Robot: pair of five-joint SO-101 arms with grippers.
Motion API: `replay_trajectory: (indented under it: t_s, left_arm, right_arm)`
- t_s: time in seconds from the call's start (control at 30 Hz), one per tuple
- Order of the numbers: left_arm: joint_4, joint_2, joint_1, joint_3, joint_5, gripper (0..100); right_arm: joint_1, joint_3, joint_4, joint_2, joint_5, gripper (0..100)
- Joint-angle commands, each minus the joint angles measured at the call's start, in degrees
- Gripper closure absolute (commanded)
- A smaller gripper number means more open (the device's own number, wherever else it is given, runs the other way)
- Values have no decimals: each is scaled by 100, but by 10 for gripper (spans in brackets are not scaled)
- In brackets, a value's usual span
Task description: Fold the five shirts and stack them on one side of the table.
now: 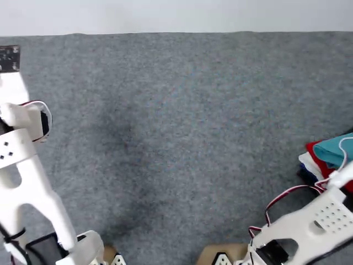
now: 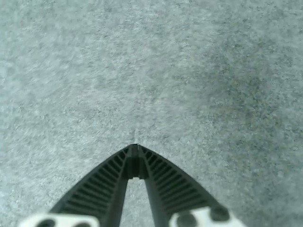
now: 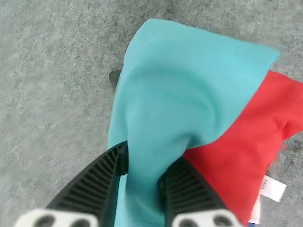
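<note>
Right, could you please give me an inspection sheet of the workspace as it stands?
Surface: grey felt-like table cover, flat.
Job's things: stack of shirts at the table's right edge; teal shirt on top, red shirt under it, white shirt and dark blue shirt lower.
Clutter: nothing seen.
End effectors: left end effector shut, holding nothing, over the cover; right end effector shut on the teal shirt.
Cables: red and white wires loop near the stack.
Surroundings: pale wall beyond the table's far edge.
</note>
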Motion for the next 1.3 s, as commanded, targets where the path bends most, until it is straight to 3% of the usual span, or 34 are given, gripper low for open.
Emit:
replay_trajectory:
  t_s: [0.0,0.13,0.23,0.47,0.9,1.17,1.27]
  left_arm:
    - [114,-246,70,-84,-35,998]
    - [123,-246,44,-365,-26,998]
    - [123,-246,44,-637,-26,998]
    - [123,-246,44,-760,-44,998]
    - [123,-237,70,-760,-44,998]
    - [123,-237,70,-760,-44,998]
    - [123,-237,70,-760,-44,998]
  right_arm:
    - [-585,-44,251,-532,18,990]
    - [-1191,-44,224,-620,-281,990]
    - [-1244,-44,198,-523,-325,990]
    - [-567,-44,198,84,-264,990]
    - [927,-70,215,664,624,990]
    - [866,-44,251,145,905,988]
    - [769,-35,251,4,897,925]
